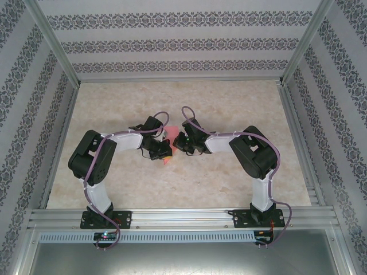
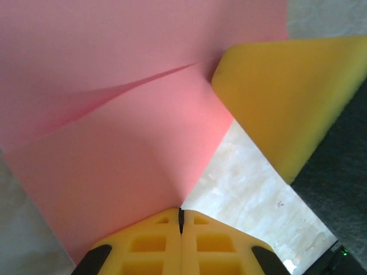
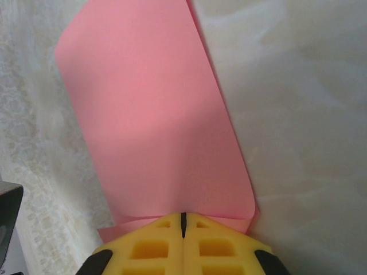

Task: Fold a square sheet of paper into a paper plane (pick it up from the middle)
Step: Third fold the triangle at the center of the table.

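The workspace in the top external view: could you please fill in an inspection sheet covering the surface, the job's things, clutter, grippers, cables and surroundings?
Surface: pale marbled tabletop, no spills or marks seen.
Job's things: pink paper at the table's centre between the two wrists, already creased; the right wrist view shows a second layer at its edges.
Clutter: nothing seen.
Grippers: left gripper shut on the paper's edge; right gripper shut on the paper, its yellow pad close to the left one.
Cables: purple cables run along both arms, off the paper.
Surroundings: patterned walls on three sides; metal rail carries the arm bases.
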Robot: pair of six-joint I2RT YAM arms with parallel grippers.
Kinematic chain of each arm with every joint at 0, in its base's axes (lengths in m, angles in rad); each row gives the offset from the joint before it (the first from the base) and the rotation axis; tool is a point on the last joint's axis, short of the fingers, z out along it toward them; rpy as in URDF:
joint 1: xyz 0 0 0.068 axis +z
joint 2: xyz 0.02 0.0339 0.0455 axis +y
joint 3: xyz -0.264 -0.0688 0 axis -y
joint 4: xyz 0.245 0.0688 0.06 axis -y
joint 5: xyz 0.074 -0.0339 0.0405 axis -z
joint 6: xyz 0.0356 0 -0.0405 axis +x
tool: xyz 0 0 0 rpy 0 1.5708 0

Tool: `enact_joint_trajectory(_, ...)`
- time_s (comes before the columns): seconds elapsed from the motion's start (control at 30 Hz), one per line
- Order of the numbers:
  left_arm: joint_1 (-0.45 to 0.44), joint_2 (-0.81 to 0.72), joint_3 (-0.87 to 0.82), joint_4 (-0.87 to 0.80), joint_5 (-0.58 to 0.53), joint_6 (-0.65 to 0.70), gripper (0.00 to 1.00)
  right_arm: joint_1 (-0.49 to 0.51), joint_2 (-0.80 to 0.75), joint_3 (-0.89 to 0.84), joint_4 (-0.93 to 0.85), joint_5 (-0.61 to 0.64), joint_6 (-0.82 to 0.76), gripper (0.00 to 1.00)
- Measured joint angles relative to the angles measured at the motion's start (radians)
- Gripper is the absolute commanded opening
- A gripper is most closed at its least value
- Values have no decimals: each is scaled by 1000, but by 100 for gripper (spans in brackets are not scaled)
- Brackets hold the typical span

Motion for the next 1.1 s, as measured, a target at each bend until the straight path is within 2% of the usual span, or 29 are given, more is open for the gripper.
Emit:
enact_joint_trajectory(0.33,2,-29,-43,19,-15,23,0,0,0,0,-8,4,0,0)
enact_joint_trajectory(0.83,33,-232,-298,101,-6,23,0,-3,0,-1,-10,12,6,0)
enact_joint_trajectory(1.1,35,-351,-336,141,12,-15,1,-3,-43,-84,62,58,92,0)
